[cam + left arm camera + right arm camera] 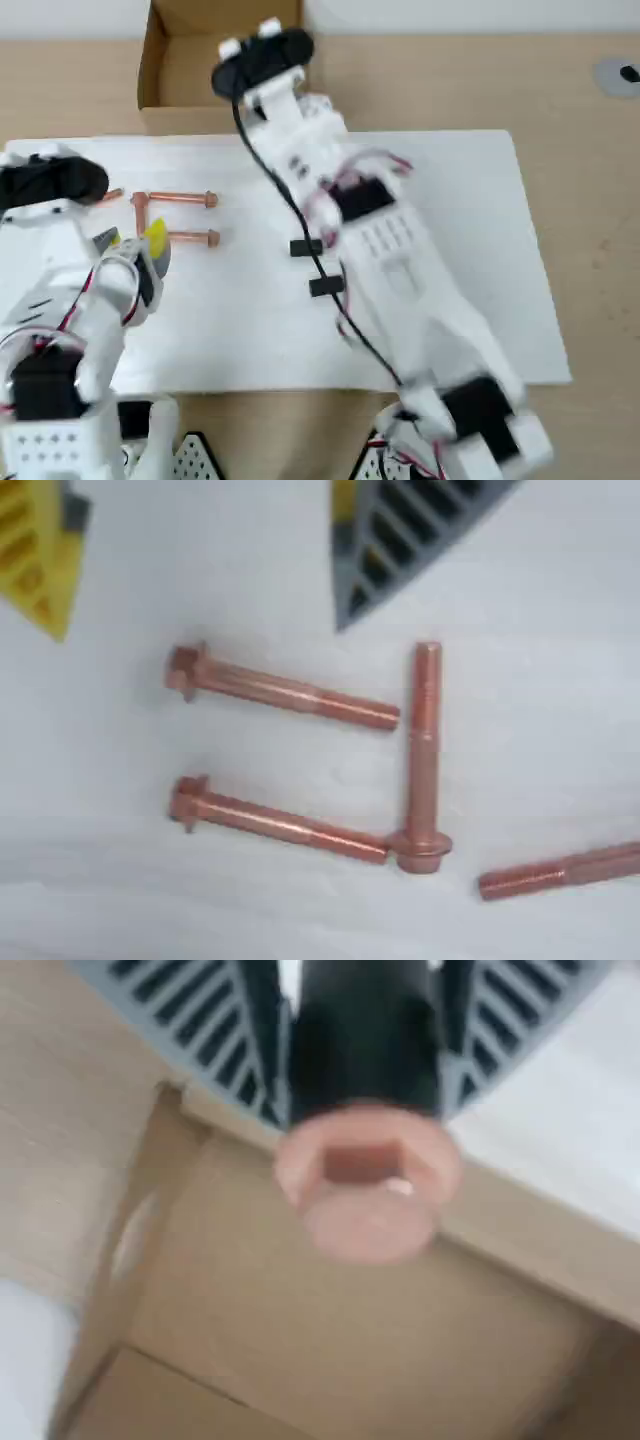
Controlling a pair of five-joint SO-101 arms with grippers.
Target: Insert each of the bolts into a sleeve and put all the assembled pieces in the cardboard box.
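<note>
The left gripper (195,620) hangs with its jaws apart above four loose copper bolts (290,695) lying on the white sheet (560,680). Farther off, the right gripper (360,1100) is clamped on a black sleeve (365,1030) with a bolt head (365,1175) sticking out of it, held over the open cardboard box (300,1340).

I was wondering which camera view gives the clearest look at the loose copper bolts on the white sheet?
The left wrist view: the bolts lie close up, three whole and a fourth cut by the edge. The high view has them small, beside the left arm. The right wrist view faces the cardboard box instead.
</note>
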